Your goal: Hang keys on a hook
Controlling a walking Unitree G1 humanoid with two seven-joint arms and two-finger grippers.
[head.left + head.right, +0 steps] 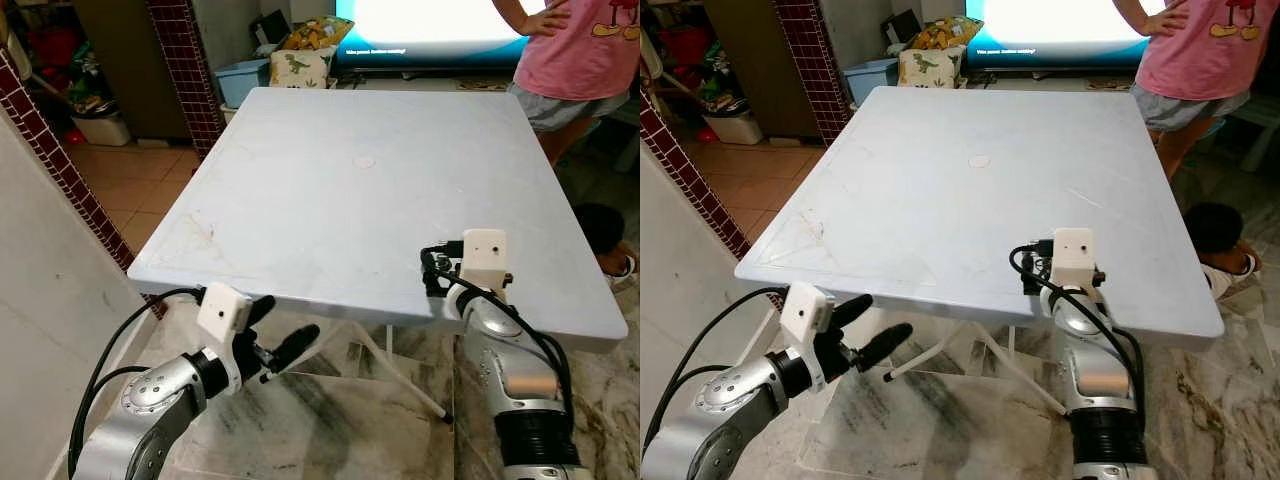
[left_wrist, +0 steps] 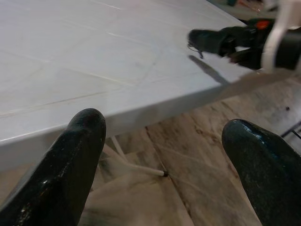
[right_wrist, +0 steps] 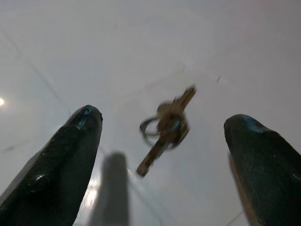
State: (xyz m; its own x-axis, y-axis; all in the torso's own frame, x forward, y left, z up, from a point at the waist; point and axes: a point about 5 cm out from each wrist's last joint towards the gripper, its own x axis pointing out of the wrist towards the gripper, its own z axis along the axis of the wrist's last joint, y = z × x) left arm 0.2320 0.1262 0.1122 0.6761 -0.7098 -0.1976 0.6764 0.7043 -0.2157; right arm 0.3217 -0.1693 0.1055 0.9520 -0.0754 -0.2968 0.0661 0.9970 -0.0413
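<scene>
A small bunch of brass keys [image 3: 169, 123] on a ring lies flat on the white table [image 1: 330, 200], close to its near right edge. My right gripper [image 3: 163, 117] hangs open just above the keys, one black finger on either side of them, not touching. From the head, its wrist [image 1: 483, 262] sits over that near right edge. My left gripper [image 1: 285, 325] is open and holds nothing. It is just in front of the table's near left edge and points toward the right arm.
A person in a pink shirt [image 1: 585, 50] stands at the table's far right corner, before a bright screen [image 1: 420, 20]. A white wall [image 1: 40, 300] and a brick pillar [image 1: 185, 60] are on the left. Folding legs [image 1: 400, 375] cross under the table.
</scene>
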